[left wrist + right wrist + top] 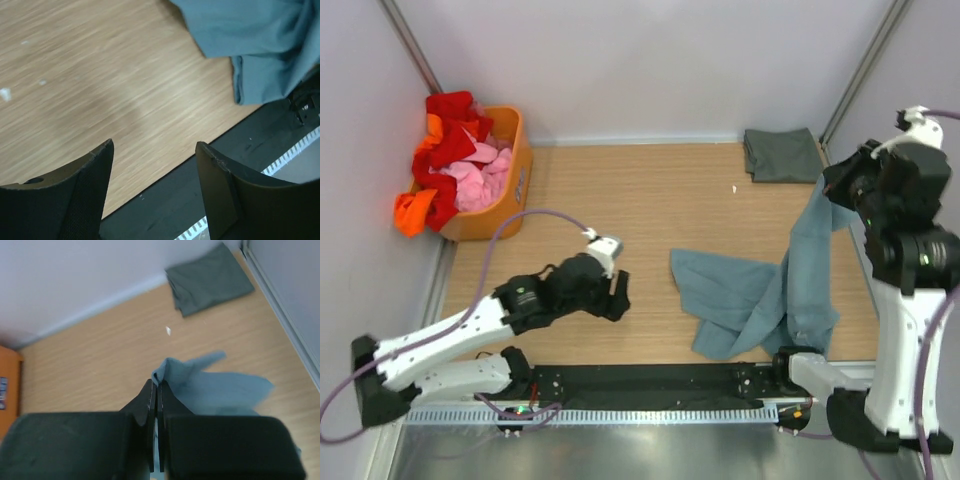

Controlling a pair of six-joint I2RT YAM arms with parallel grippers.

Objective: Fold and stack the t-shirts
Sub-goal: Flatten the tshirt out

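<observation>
The blue-teal t-shirt (750, 300) lies crumpled on the right half of the table, one part drawn up in a strip to my right gripper (828, 183). That gripper is shut on the shirt's edge (172, 367) and holds it above the table. The dark grey-green t-shirt (782, 155) lies folded at the far right corner and also shows in the right wrist view (207, 284). My left gripper (618, 297) is open and empty, low over the table left of the blue-teal shirt (250, 45), its fingers (90, 190) near the table's front edge.
An orange basket (510, 180) holding red, pink and orange cloths stands at the far left by the wall. A black strip (660, 385) runs along the table's near edge. Walls close the left, far and right sides.
</observation>
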